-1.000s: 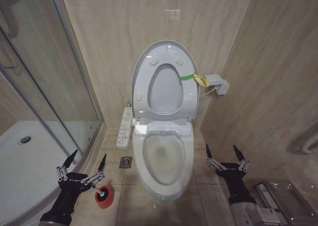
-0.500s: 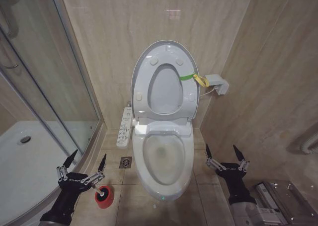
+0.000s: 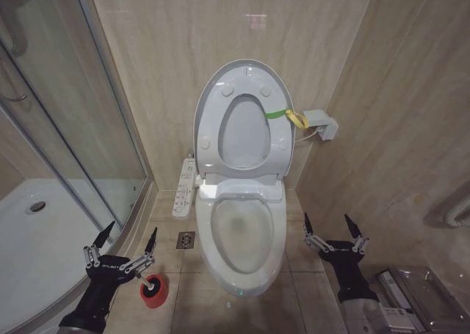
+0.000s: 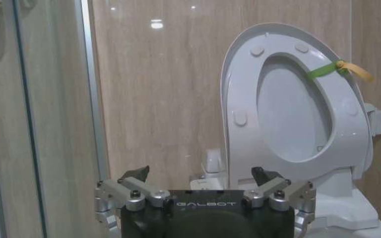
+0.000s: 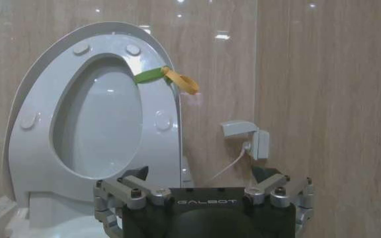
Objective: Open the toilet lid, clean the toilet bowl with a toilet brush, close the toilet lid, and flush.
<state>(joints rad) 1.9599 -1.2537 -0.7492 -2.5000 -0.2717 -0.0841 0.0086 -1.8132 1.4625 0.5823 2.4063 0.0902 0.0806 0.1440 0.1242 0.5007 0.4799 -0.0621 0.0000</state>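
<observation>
Toilet lid (image 3: pixel 242 121) raised against wall, seat up too; toilet bowl (image 3: pixel 246 235) exposed. Toilet brush (image 3: pixel 150 281) seated in red holder (image 3: pixel 153 291), just below left gripper (image 3: pixel 121 247), fingers spread, empty. Right gripper (image 3: pixel 334 231) spread, idle beside bowl. Opening judged done; brush pickup judged next: descent and closure on handle required.

I see beige marble-look tiled walls (image 3: pixel 169 48) meeting beige floor tiles (image 3: pixel 305 305). On my left a curved glass shower enclosure (image 3: pixel 66 121) stands over a white tray (image 3: pixel 37 238). A small metal floor drain (image 3: pixel 186 239) sits near it; a ceiling light glints on the wall.
</observation>
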